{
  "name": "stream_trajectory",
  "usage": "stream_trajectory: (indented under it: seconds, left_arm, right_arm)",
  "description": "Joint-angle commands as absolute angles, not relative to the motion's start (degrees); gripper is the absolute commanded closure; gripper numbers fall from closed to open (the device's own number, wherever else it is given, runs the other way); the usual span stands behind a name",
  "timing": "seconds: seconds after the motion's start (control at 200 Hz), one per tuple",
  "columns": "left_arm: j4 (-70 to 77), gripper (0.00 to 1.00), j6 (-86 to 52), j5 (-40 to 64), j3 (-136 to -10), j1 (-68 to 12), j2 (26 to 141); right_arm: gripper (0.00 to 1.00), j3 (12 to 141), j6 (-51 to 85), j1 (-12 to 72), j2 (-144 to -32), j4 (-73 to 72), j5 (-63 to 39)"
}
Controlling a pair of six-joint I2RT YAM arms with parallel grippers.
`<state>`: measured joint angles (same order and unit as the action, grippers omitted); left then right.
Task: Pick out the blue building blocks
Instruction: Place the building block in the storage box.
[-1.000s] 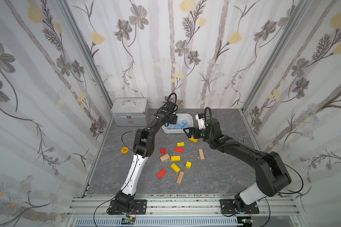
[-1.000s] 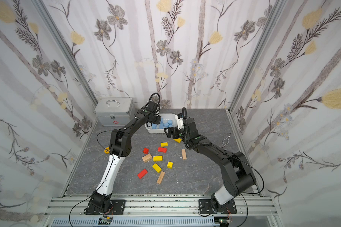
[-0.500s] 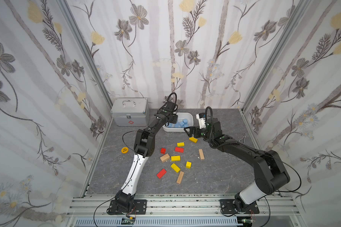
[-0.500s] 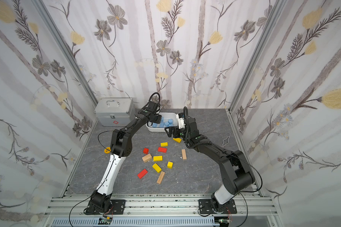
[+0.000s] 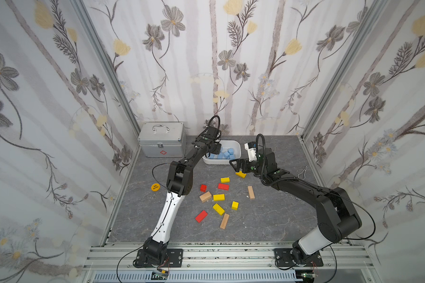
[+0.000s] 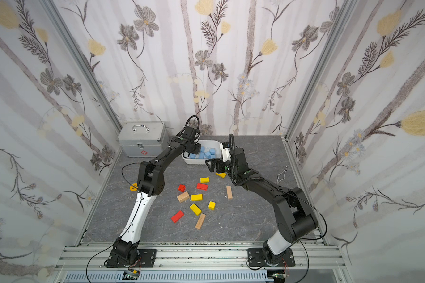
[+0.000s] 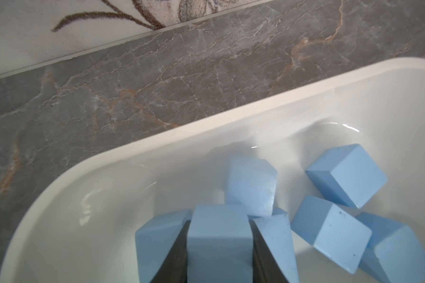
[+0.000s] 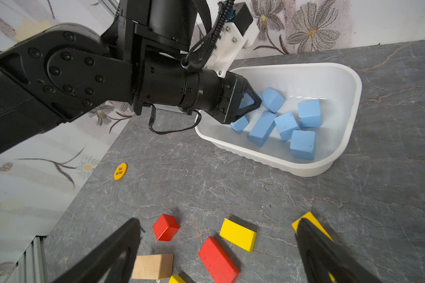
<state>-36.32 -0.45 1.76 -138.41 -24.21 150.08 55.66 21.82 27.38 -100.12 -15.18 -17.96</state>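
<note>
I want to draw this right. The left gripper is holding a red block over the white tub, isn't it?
Not quite: the block is blue, not red. The left wrist view shows the left gripper holding it over the white tub.

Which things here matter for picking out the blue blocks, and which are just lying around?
In the job: blue building blocks in the white tray; held blue block; left gripper, shut on it; right gripper, open and empty.
Lying about: yellow blocks, red blocks, tan wood blocks, silver case, yellow token.
</note>
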Motion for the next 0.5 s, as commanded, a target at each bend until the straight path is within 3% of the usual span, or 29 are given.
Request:
stream_trajectory:
  seconds: [0.0,0.305,0.5]
  left_arm:
    - [-37.4,0.83,-1.0,-1.0,-138.1,-24.2,148.7]
    - [-35.9,0.79,-1.3,0.6,-138.1,-24.2,148.6]
    - [-35.2,0.71,-1.3,1.2,-138.2,-24.2,149.3]
  right_arm:
    - [0.0,55.4,22.0,27.4,-99.6,-17.8,-18.5]
    - [0.0,55.0,22.0,27.4,-99.4,-17.7,-18.4]
    - [0.0,54.9,22.0,27.4,-99.1,-17.6,-18.3]
